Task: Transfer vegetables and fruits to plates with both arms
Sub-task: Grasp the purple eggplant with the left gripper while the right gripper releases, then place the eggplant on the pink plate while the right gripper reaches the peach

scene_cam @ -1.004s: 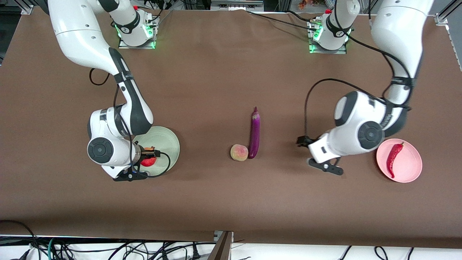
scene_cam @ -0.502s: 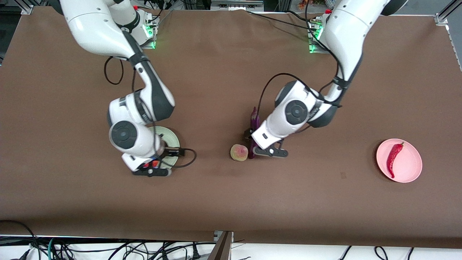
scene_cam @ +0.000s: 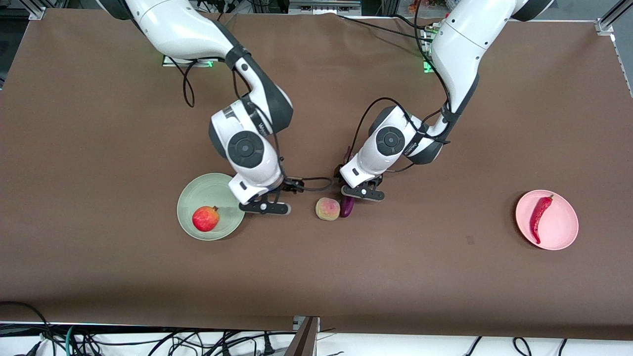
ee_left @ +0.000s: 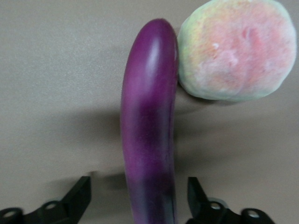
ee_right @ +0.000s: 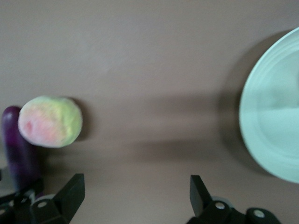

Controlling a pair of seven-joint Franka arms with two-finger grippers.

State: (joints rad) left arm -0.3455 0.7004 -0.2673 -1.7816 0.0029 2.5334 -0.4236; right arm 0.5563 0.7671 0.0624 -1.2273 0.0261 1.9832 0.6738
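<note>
Two of the four items were already plated: the pomegranate (scene_cam: 205, 218) lay in the green plate (scene_cam: 198, 190) and the chili (scene_cam: 540, 217) in the pink plate (scene_cam: 564, 235). The step in hand looked like the second pair of pickups.

The left gripper (ee_left: 138, 198) hung over the eggplant (ee_left: 149, 126), jaws spread to either side of its body and not yet closed on it. The eggplant lay mid-desk with its tip touching the peach (scene_cam: 327, 208).

The right gripper (ee_right: 133, 196) hovered over bare desk (scene_cam: 316, 277) between the green plate and the peach, jaws spread and holding nothing.

Next, the left jaws probably needed to drop and pinch the eggplant without nudging the peach; the right needed to shift over the peach, toward the left arm's end, before descending.

Count: one eggplant, one chili, one pomegranate, one peach, two plates, two arms.
</note>
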